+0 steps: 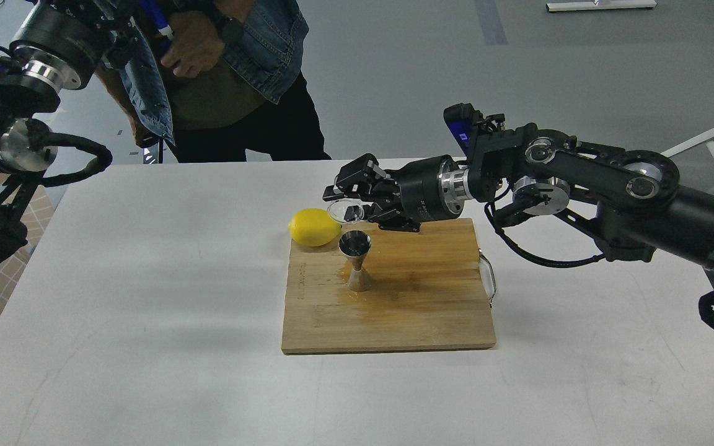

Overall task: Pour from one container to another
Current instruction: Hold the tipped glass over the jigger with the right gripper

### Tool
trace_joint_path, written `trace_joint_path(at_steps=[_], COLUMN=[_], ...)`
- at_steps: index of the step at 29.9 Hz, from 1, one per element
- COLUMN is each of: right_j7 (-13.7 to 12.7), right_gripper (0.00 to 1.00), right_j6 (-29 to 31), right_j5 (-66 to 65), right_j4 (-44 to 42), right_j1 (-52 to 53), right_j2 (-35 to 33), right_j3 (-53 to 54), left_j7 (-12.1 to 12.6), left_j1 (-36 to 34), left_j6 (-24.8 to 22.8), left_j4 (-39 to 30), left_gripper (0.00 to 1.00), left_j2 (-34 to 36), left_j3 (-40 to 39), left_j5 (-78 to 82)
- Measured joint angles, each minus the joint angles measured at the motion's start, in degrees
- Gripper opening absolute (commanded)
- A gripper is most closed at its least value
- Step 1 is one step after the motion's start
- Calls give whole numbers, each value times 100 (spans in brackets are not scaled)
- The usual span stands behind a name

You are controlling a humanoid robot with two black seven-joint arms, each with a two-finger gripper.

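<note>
White table (146,279), grey floor (394,62)

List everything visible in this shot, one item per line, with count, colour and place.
small clear glass tumbler: one, clear, tipped on its side in the right gripper, above the jigger.
shiny steel hourglass-shaped jigger: one, silver, upright on the board.
lemon: one, yellow, board's far left corner.
wooden cutting board: one, light brown, on the table; wet patch near the jigger.
table: one, white.
person in denim jacket: one, standing behind the table.
right gripper: one, black, shut on the tumbler.
left arm: one, black, far left; its gripper's fingers are not visible.
</note>
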Motion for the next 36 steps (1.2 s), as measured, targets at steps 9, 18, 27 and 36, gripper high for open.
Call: trace_joint_path(at_steps=[9,18,27,36], right_j7=[0,0,0,-7], right_gripper=[43,43,43,44], right_j6=[77,101,165,211], right_j5=[0,13,139,425], right_j4=[-2,-16,-74,-120], right_j1=[0,0,-18,-68], right_j2=[6,4,-3,-1], right_j3=[0,4,41,51], left_j7=[0,0,7,9], left_j1=[0,-34,-43,-44], left_j6=[0,3,0,0], left_j4=[2,9,27,44], left_gripper=[98,98,98,98], left_j2=[-2,-2,-22,-30], left_j3=[-1,-1,-1,-1], left_j5=[0,0,0,0])
